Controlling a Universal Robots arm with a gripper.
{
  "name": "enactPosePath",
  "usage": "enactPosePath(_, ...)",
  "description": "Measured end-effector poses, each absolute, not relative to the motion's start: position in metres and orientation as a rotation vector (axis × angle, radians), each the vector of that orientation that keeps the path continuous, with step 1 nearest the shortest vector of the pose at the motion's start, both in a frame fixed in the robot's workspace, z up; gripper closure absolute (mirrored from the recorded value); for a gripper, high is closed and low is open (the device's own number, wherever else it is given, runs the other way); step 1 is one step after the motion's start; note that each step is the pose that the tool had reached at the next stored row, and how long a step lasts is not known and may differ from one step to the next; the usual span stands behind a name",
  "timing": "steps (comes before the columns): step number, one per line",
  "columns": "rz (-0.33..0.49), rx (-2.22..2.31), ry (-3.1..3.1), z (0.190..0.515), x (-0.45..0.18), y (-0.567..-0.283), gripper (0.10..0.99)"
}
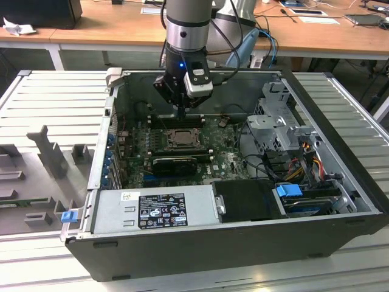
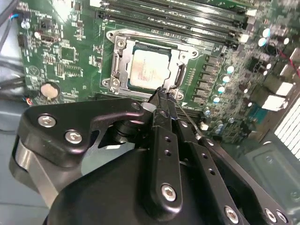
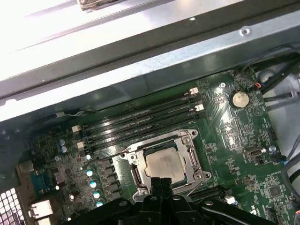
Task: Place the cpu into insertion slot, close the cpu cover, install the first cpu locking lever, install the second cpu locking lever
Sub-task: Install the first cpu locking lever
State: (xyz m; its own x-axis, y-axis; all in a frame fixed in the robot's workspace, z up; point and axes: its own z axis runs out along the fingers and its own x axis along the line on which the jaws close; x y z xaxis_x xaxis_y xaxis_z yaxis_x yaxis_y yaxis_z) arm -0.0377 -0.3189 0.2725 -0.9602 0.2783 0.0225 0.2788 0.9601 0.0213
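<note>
Upper centre of the exterior view, inside the open computer case (image 1: 243, 243), the gripper (image 1: 181, 117) hangs over the green motherboard (image 1: 226, 161). Its fingers (image 2: 165, 136) are pressed together in the air above the cpu cover (image 2: 118, 63), and they pinch nothing. Below them, the cpu (image 1: 180, 138) sits in the insertion slot (image 2: 180, 74) under the lowered cover.

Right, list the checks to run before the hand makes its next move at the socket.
1. cpu lying flat in the insertion slot: ok.
2. cpu cover down around the cpu: ok.
3. hand shut, tips in the air above the cover: ok.
4. Latching: cannot tell; one thin locking lever juts out beside the slot.
5. memory slots apart from the hand: ok.
</note>
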Motion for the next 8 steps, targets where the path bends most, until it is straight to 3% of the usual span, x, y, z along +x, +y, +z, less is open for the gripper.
enactPosePath(8, -0.036, -0.251, -3.111, 0.2725, -0.0377, -0.3189, 0.980)
